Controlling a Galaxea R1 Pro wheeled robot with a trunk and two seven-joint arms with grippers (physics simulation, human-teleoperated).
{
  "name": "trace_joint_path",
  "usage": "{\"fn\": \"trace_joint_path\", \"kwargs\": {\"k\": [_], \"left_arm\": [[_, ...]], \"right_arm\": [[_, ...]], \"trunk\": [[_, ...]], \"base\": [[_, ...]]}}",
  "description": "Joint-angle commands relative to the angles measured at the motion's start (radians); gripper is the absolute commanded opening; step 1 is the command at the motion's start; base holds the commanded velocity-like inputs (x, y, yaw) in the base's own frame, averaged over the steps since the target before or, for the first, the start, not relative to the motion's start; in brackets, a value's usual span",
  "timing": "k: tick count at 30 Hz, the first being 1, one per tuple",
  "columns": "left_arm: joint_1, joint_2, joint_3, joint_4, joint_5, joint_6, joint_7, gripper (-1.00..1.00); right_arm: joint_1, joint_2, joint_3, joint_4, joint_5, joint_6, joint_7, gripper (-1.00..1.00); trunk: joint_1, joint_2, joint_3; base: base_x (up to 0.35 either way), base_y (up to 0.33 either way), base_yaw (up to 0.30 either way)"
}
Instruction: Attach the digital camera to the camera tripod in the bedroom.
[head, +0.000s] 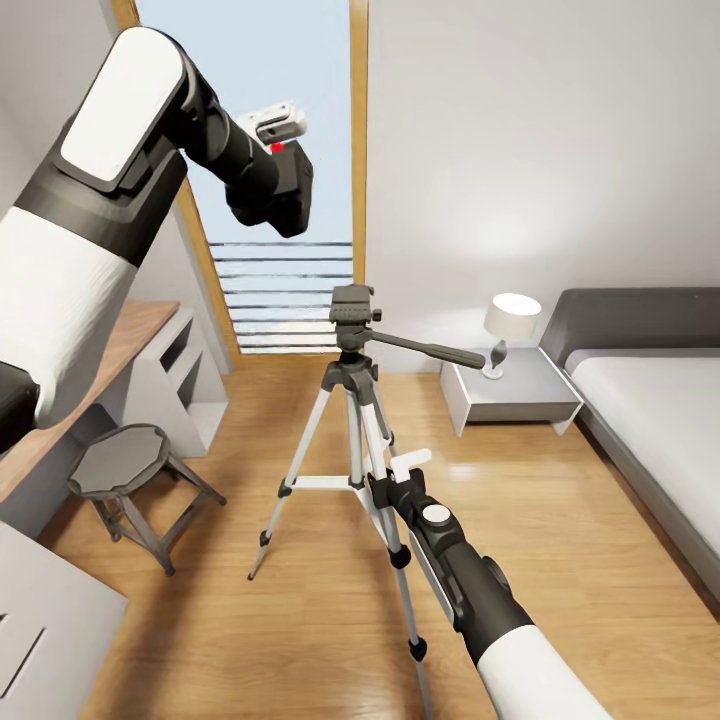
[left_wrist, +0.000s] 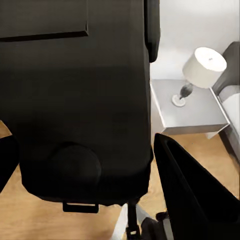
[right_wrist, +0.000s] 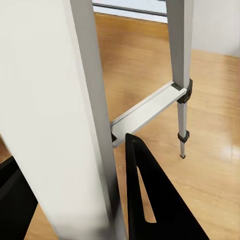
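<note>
On the far left of the head view, a wooden desk (head: 130, 335) runs along the wall with a low grey stool (head: 125, 462) standing on the light wood floor (head: 300, 620) in front of it. Above them the left arm is raised high, and the left gripper (head: 280, 150) pinches the digital camera (head: 285, 190), a black boxy body with a red button showing near the top, held in the air before the tall wood-framed window (head: 290, 200). In the left wrist view the digital camera (left_wrist: 75, 100) sits squeezed between the two dark fingers (left_wrist: 195, 195), well above the stand.

At the middle of the room stands the camera tripod (head: 350, 400) on its silver legs, feet on the floor, its black head bare on top and its long pan handle reaching out to the right. The camera is up and to the left of that head, not touching it.

Lower down, the right gripper (head: 400, 478) is closed around one tripod leg; in the right wrist view the silver leg (right_wrist: 95, 115) passes between the black fingers (right_wrist: 150, 200).

Further right, a grey nightstand (head: 510, 395) carries a white-shaded lamp (head: 510, 330), and the bed (head: 650, 410) with its white mattress lies just beside it at the edge.
</note>
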Motion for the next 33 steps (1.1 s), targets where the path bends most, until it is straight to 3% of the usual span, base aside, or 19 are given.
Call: {"fn": "trace_joint_path", "kwargs": {"k": [1,3,7,9,13,16,21,22,23,26,27,30,31,33], "left_arm": [[-0.001,0.002,-0.005,-0.003,0.009,-0.005,0.026,-1.0],[-0.001,0.003,-0.006,-0.006,-0.007,-0.008,0.067,-1.0],[0.002,0.0,-0.01,-0.024,-0.034,-0.046,0.207,-1.0],[0.005,0.002,-0.03,-0.068,-0.036,-0.066,0.275,-1.0],[0.008,0.01,-0.089,-0.102,-0.035,-0.07,0.264,-1.0],[0.009,0.013,-0.148,-0.109,-0.039,-0.073,0.208,-1.0],[0.009,0.025,-0.195,-0.104,-0.04,-0.074,0.129,-1.0],[0.009,0.038,-0.201,-0.108,-0.038,-0.074,0.107,-1.0],[0.009,0.074,-0.205,-0.141,-0.035,-0.074,0.045,-1.0],[0.009,0.106,-0.207,-0.182,-0.039,-0.076,-0.023,-1.0],[0.009,0.128,-0.208,-0.202,-0.042,-0.077,-0.076,-1.0],[0.009,0.154,-0.208,-0.218,-0.045,-0.078,-0.168,-1.0],[0.009,0.169,-0.207,-0.222,-0.046,-0.079,-0.235,-1.0],[0.009,0.183,-0.207,-0.223,-0.048,-0.08,-0.304,-1.0]], "right_arm": [[-0.001,0.0,0.0,-0.002,0.01,0.006,0.001,-1.0],[-0.001,0.0,0.0,-0.002,0.01,0.006,0.001,-1.0],[-0.001,0.0,0.0,-0.011,0.012,0.007,0.001,-1.0],[-0.001,0.0,0.0,-0.017,0.014,0.008,0.001,-1.0],[-0.001,0.0,0.0,-0.02,0.014,0.008,0.001,-1.0],[-0.001,0.0,0.0,-0.022,0.015,0.008,0.001,-1.0],[-0.001,0.0,0.0,-0.028,0.015,0.008,0.001,-1.0],[-0.001,-0.001,0.0,-0.03,0.015,0.008,0.001,-1.0],[-0.001,-0.001,0.001,-0.032,0.015,0.009,0.001,-1.0],[-0.001,-0.001,0.001,-0.034,0.015,0.011,0.001,-1.0],[-0.001,-0.001,0.001,-0.036,0.015,0.017,0.001,-1.0],[-0.001,-0.001,0.001,-0.036,0.014,0.028,0.001,-1.0],[-0.001,-0.001,0.001,-0.036,0.014,0.036,0.002,-1.0],[-0.001,-0.001,0.0,-0.037,0.014,0.04,0.002,-1.0]], "trunk": [[0.001,-0.002,-0.002],[0.001,-0.002,-0.002],[0.001,-0.002,-0.002],[0.001,-0.002,-0.002],[0.001,-0.002,-0.002],[0.001,-0.002,-0.002],[0.001,-0.002,-0.002],[0.001,-0.002,-0.002],[0.001,-0.002,-0.002],[0.001,-0.002,-0.002],[0.001,-0.002,-0.002],[0.001,-0.002,-0.002],[0.001,-0.002,-0.002],[0.001,-0.002,-0.002]], "base": [[0.0,0.0,0.0],[0.0,0.0,0.0],[0.0,0.0,0.0],[0.0,0.0,0.0],[0.0,0.0,0.0],[0.0,0.0,0.0],[0.0,0.0,0.0],[0.0,0.0,0.0],[0.0,0.0,0.0],[0.0,0.0,0.0],[0.0,0.0,0.0],[0.0,0.0,0.0],[0.0,0.0,0.0],[0.0,0.0,0.0]]}}
